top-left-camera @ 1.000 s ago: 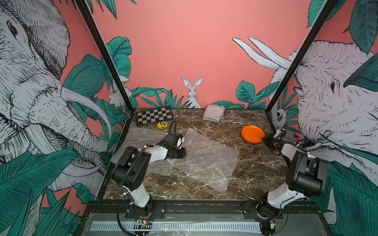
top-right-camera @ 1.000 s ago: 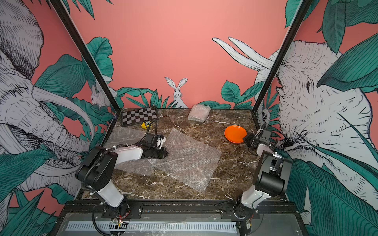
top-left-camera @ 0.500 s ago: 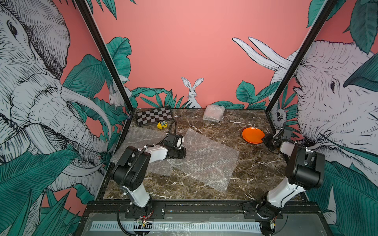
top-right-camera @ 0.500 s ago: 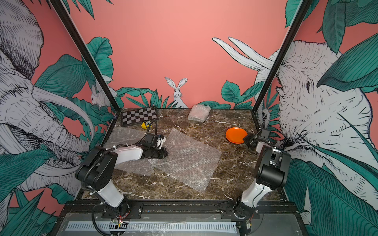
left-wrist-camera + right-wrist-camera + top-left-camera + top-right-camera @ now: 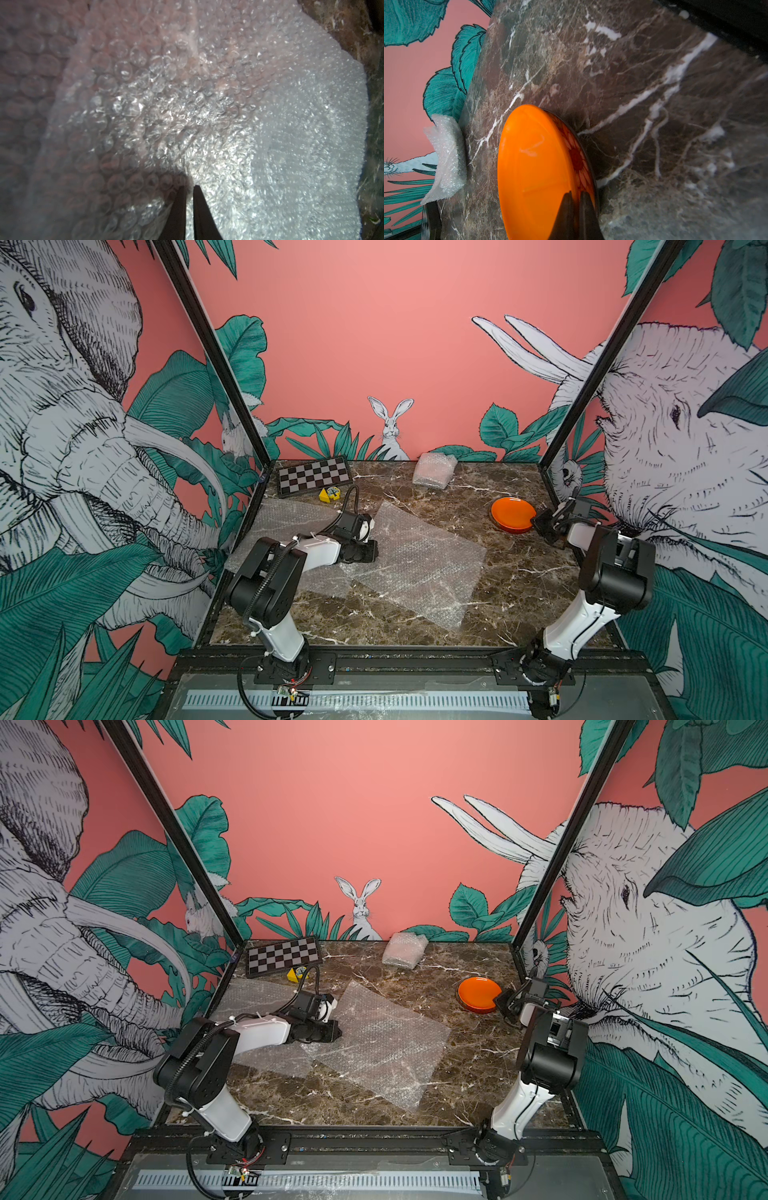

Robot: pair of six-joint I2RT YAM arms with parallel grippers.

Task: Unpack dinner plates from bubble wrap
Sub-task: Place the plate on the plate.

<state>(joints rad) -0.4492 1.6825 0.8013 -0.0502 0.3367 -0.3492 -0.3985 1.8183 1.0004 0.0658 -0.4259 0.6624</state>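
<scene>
Right wrist view: the right gripper (image 5: pixel 575 194) has its jaws drawn together at the near rim of the orange plate (image 5: pixel 533 172). Whether the rim lies between them cannot be told. The orange plate sits on top of the dark red flowered plate (image 5: pixel 576 158), of which only a crescent shows. Both rest on the marble table (image 5: pixel 643 83). In both top views the stack lies near the table's right edge, toward the back.

Left wrist view: the left gripper (image 5: pixel 189 187) is closed on a pucker of bubble wrap (image 5: pixel 207 116). Its fingers (image 5: pixel 178 209) almost touch, and wrap fills nearly the whole view.

In a top view the left gripper lies low where the centre sheet (image 5: pixel 419 564) overlaps the left sheet (image 5: pixel 286 522). Both sheets are spread flat on the table, and which of them is pinched cannot be told. A wrapped bundle (image 5: pixel 434 470) stands against the back wall, its contents hidden. The checkered board (image 5: pixel 314 481) occupies the back left corner, with a small yellow object (image 5: pixel 329 494) just beside it.
</scene>
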